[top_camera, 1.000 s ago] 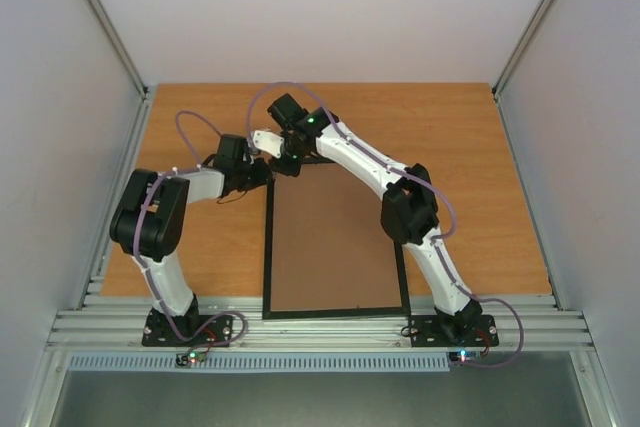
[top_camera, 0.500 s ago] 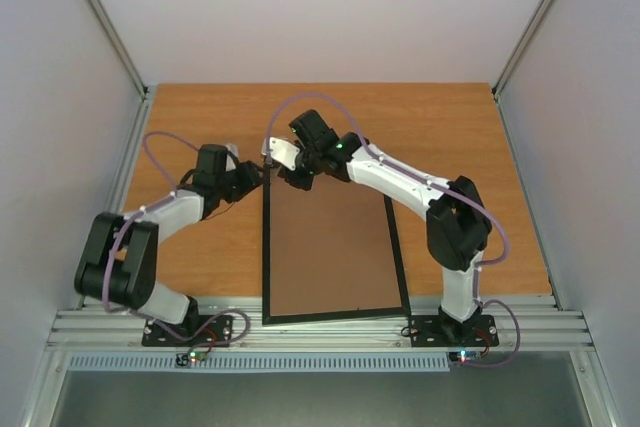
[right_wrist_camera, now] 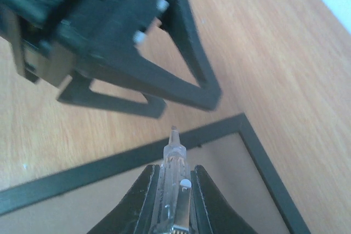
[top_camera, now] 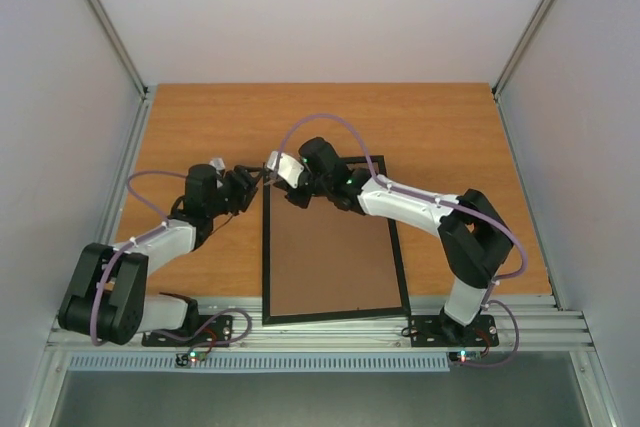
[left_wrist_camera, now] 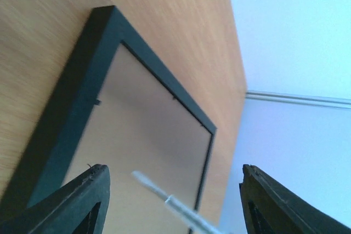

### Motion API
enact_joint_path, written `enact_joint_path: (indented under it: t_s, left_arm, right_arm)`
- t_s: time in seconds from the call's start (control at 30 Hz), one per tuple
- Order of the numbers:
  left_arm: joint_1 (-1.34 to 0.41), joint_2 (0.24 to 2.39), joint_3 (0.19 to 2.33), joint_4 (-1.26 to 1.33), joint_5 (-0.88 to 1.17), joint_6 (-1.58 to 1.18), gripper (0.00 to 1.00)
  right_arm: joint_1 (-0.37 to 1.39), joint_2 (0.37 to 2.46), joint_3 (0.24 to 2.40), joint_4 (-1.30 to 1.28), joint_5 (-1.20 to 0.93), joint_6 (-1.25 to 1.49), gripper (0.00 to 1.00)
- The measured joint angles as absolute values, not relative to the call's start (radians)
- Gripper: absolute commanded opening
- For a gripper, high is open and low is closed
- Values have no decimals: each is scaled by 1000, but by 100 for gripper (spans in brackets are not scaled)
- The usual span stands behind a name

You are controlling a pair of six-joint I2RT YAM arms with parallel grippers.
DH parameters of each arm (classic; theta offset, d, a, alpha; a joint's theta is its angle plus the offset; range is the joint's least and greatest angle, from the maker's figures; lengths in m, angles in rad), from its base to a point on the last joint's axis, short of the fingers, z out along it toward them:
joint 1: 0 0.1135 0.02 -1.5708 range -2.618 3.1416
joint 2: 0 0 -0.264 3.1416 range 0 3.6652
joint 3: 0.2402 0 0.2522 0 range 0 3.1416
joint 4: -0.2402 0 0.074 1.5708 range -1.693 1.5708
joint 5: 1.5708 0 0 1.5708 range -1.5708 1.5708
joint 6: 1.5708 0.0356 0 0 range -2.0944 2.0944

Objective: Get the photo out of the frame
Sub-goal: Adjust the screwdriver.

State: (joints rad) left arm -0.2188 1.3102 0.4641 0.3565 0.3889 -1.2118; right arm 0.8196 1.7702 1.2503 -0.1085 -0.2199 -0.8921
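The frame [top_camera: 267, 247] lies on the table back side up, its brown board [top_camera: 335, 247] showing. The photo is hidden. My right gripper [top_camera: 293, 181] is shut on a clear pen-like tool [right_wrist_camera: 175, 152], whose tip points at the frame's far left corner [right_wrist_camera: 109, 163]. My left gripper [top_camera: 250, 185] is open just left of that corner, facing the right gripper. In the left wrist view the frame [left_wrist_camera: 71, 108] and board [left_wrist_camera: 142, 130] lie between its open fingers [left_wrist_camera: 82, 201], with the tool's tip [left_wrist_camera: 164, 201] crossing in. The left fingers [right_wrist_camera: 164, 80] show above the tool in the right wrist view.
The orange wooden table [top_camera: 440, 127] is walled by white panels at the back and sides. A metal rail [top_camera: 320, 332] runs along the near edge, where the frame's near side rests.
Both arms have raised their grippers. The left gripper and the right gripper with its tool have moved nearer me, still near the frame's far left corner.
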Motion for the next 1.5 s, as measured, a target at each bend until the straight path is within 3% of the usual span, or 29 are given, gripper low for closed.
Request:
enact_joint_path:
  t_s: [0.27,0.6,0.73,0.87,1.03,1.5]
  left_arm:
    - [-241,1309,429,501,410,-1356,52]
    - [-265,1271,376,620,396,-1522,1]
    - [-278,1196,375,604,397,-1505,0]
    - [-307,1100,386,538,386,-1456,0]
    - [-336,1037,421,459,367,-1326,0]
    - [-368,1059,530,262,252,-1040,0]
  right_arm:
    - [880,1740,1184,68,-167,-868,1]
    - [926,1703,1094,124,-69,-855,1]
    - [929,1659,1080,75,-66,-831,3]
    - [940,1576,1061,21,-65,-814,18]
    - [949,1536,1061,-58,-82,-805,27]
    - [945,1570,1095,-147,-89,-856,33]
